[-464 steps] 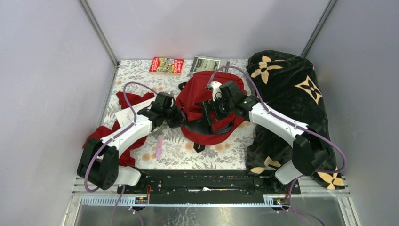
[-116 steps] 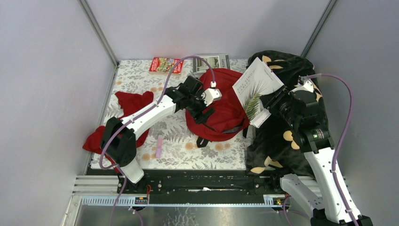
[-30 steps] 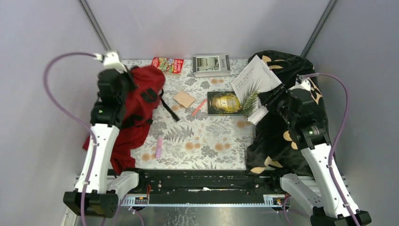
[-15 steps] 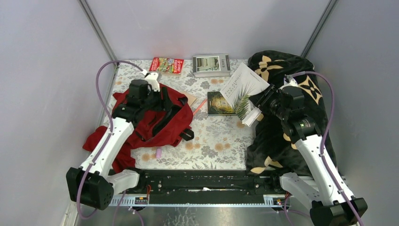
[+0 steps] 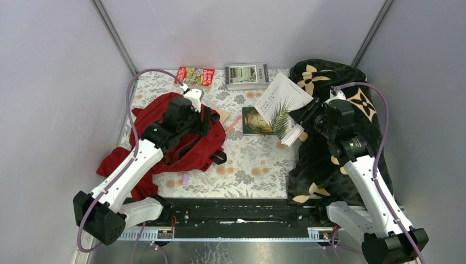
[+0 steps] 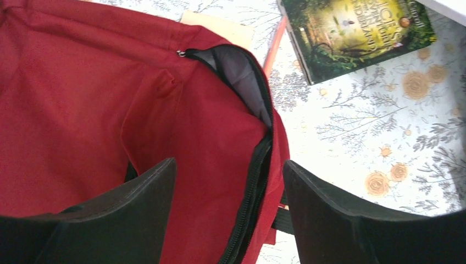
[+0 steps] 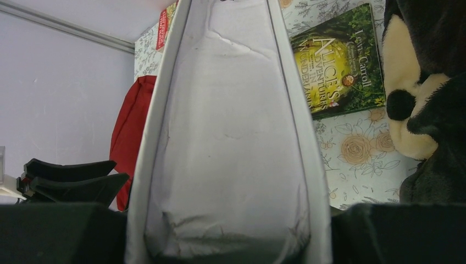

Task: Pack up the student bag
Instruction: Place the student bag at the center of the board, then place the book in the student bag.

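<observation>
At the left of the table [image 5: 250, 159], hovering over the slumped student bag [image 5: 184, 140] with the left gripper [image 6: 228, 165] spread wide, empty, just above the part-open zipper [image 6: 254, 181]. Over at the right, clamping the white book [image 5: 281, 100] aloft in the right gripper [image 5: 304, 120]. Seemingly readying the bag for loading: next, pinch the zipper's edge, pull the mouth wider, then carry the book across and in.

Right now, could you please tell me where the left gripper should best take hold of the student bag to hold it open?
I'd take the red lip of the student bag beside the open zipper, where grey lining shows, coming from above, a finger either side. That edge stands up as a thin fold, and the open left gripper straddles it.
</observation>
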